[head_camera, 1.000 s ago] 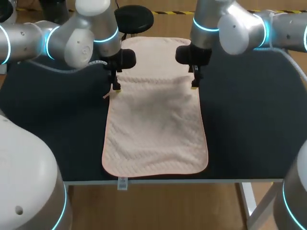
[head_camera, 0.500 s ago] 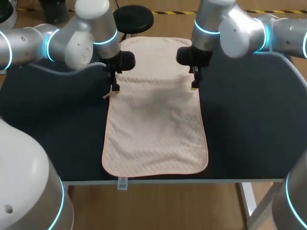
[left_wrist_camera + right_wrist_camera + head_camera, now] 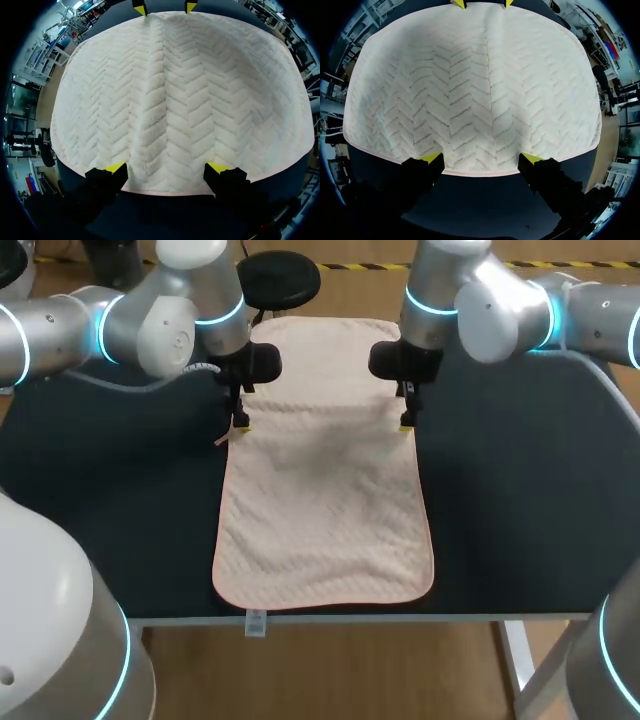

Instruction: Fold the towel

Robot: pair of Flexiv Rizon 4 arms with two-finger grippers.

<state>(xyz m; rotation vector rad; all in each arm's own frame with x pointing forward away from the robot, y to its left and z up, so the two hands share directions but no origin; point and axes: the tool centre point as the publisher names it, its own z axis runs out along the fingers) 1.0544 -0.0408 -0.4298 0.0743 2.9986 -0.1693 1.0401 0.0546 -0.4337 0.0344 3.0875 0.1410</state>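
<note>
One towel [image 3: 325, 510] is laid flat on the table [image 3: 520, 490], whose front edge runs just beside the towel's near hem. Two grippers are set at the towel's long edges: left gripper [image 3: 241, 425] and right gripper [image 3: 406, 423]. Bare table is seen on both flanks of the towel. Only in the wrist views are both pairs of fingers shown spread wide, with nothing clamped.

A dark, matte table [image 3: 520, 500] fills the head view, its straight front edge nearest the camera.
</note>
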